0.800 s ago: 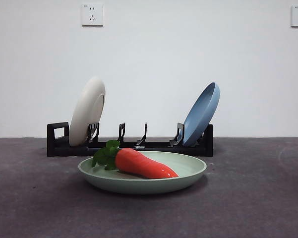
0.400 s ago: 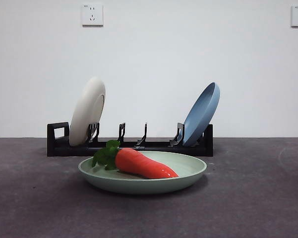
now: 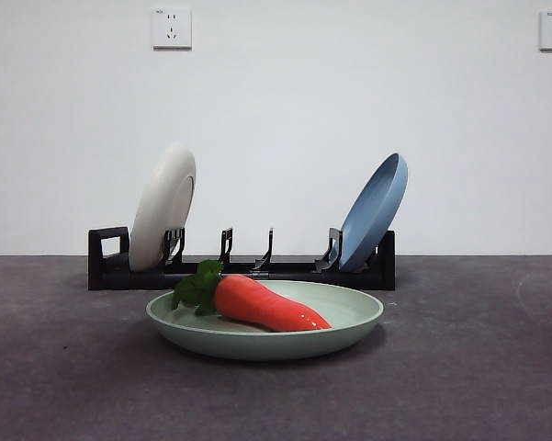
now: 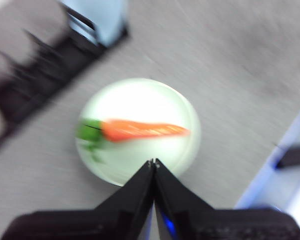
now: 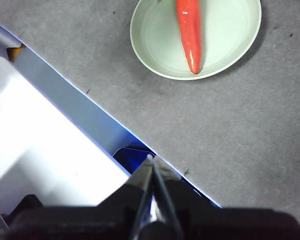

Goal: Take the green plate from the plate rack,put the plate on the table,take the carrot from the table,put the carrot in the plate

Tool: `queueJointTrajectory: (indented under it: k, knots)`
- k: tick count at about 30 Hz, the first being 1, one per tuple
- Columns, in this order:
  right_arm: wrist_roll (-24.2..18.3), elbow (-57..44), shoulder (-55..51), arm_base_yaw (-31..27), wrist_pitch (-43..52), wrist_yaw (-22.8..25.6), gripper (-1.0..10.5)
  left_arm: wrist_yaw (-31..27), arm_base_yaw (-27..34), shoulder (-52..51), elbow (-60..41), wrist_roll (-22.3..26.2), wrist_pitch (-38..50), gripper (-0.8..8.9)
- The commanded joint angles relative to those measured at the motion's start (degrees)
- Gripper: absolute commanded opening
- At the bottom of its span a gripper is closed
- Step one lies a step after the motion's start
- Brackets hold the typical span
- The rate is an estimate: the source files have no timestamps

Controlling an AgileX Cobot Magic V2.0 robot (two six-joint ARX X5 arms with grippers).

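The carrot (image 3: 262, 303) is lying in the green plate (image 3: 349, 323), just before the plate rack (image 3: 243, 269). Both the left pincer (image 4: 153, 161) and right pincer (image 5: 151, 159) are sitting pressed closed, gripping nothing.

We see the front view sharp and evenly lit, with a soft shadow under the green plate (image 3: 264, 322) spreading toward 3 o'clock on the table (image 3: 478, 367). The left wrist view is washed out and smeared by motion blur, the carrot (image 4: 140, 130) streaked. The right wrist view stays crisp, with mild glare on its white surface at 8 o'clock.
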Motion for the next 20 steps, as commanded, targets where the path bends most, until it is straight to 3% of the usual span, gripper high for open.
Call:
queueJointTrajectory:
  k: [1, 11, 15, 20]
  knots:
    - [0.28, -0.37, -0.15, 0.13, 0.26, 0.15, 0.0, -0.07, 5.75, -3.76, -0.28, 5.09, 3.56, -0.03]
    - [0.28, -0.37, -0.15, 0.13, 0.26, 0.13, 0.0, 9.20, 36.68, -18.97, -4.35, 12.61, 20.90, -0.03]
    - [0.28, -0.37, -0.15, 0.13, 0.26, 0.15, 0.0, 8.96, 43.85, -26.18, -14.62, 14.51, 33.09, -0.03]
    - [0.28, -0.37, -0.15, 0.13, 0.26, 0.13, 0.0, 9.03, 48.44, -35.08, -32.83, 14.34, 47.65, -0.03]
